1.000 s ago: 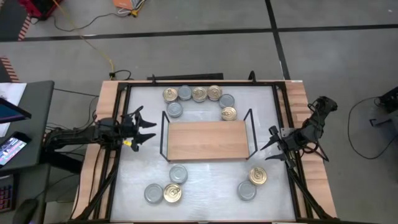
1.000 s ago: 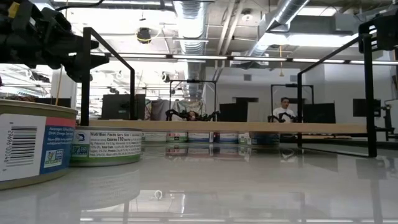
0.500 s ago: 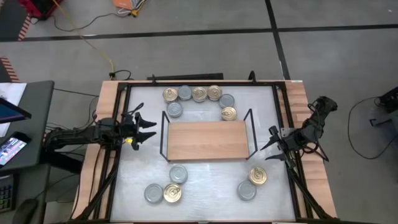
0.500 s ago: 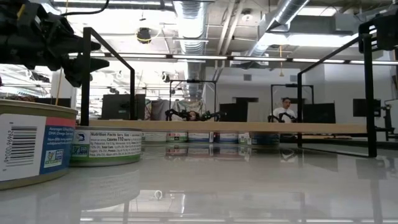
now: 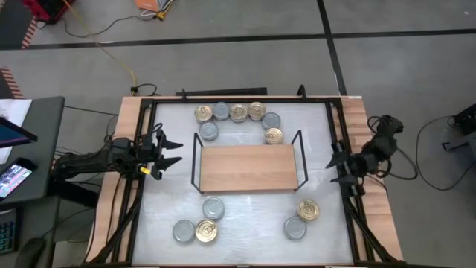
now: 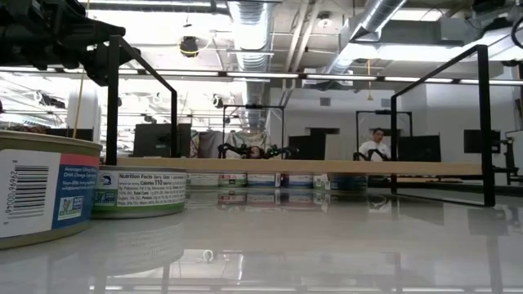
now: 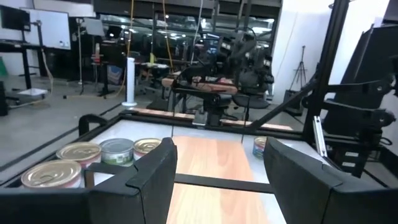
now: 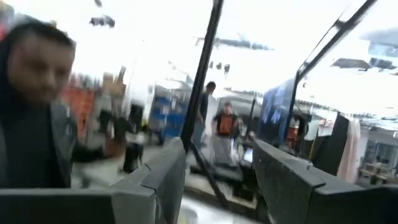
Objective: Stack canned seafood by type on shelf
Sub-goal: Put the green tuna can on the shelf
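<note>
Canned seafood sits in three groups on the white table, none on the shelf yet. One arc of tins lies along the far side of the shelf, gold and silver lids mixed; three tins sit near the front left; two more near the front right. Shelf board is bare, wire frame up at both short ends.

Handling, as a guess: tins are rigid, squat, prob. fairly dense for their size, w/ smooth metal rims and slick paper labels. Flat lids should stack ok if centred, but an off-centre drop could slide off. Best hold looks like pinching across the side wall from above, fingers clear of the pull-tab.

Left end effector hovers at the left table edge, well apart from any tin, pointing toward the shelf; fingers spread, holding nothing, and its wrist view shows the board between them. Right end effector sits at the right edge beside the frame, arm folded back, fingers parted and empty. Neither arm is over a tin.
</note>
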You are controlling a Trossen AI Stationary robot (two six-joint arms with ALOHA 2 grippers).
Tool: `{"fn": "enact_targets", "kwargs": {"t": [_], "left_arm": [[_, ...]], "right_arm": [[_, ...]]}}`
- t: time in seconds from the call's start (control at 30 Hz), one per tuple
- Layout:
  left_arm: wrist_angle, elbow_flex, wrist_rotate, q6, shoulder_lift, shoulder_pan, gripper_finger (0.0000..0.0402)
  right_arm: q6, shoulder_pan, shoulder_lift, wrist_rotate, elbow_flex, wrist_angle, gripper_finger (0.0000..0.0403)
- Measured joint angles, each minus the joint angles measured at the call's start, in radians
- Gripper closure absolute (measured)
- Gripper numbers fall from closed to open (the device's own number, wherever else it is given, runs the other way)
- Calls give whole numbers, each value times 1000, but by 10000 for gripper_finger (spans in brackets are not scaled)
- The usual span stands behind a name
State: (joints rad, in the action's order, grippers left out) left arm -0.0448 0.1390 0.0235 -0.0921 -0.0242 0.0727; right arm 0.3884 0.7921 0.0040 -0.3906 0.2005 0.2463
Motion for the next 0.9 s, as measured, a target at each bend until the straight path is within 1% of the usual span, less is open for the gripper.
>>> {"fn": "enact_targets", "kwargs": {"t": [0.07,0.13,0.23,0.37,0.43,0.53,0.57,0.63,0.77,0.9], "left_arm": [[-4,0,0,-7,0,0,174],[-7,0,-16,-8,0,0,174],[-3,3,-45,-9,0,0,174],[46,37,-52,-8,0,0,174],[68,52,-52,-6,0,0,174],[106,78,-48,-6,0,0,174],[121,86,-43,-6,0,0,174],[149,98,-21,-6,0,0,174],[169,112,10,-16,0,0,174],[168,112,13,-24,0,0,174]], "right_arm": [[-37,0,1,0,0,23,188],[-33,-4,1,-7,0,69,188],[-25,-21,1,-54,0,143,188],[-60,-59,6,-98,0,156,188],[-144,-82,23,-143,0,133,188],[-331,-108,78,-239,8,44,188],[-415,-113,97,-271,28,-26,188],[-609,-120,140,-296,88,-208,188],[-1031,-128,282,-293,176,-539,188],[-1310,-125,419,-234,256,-760,188]]}}
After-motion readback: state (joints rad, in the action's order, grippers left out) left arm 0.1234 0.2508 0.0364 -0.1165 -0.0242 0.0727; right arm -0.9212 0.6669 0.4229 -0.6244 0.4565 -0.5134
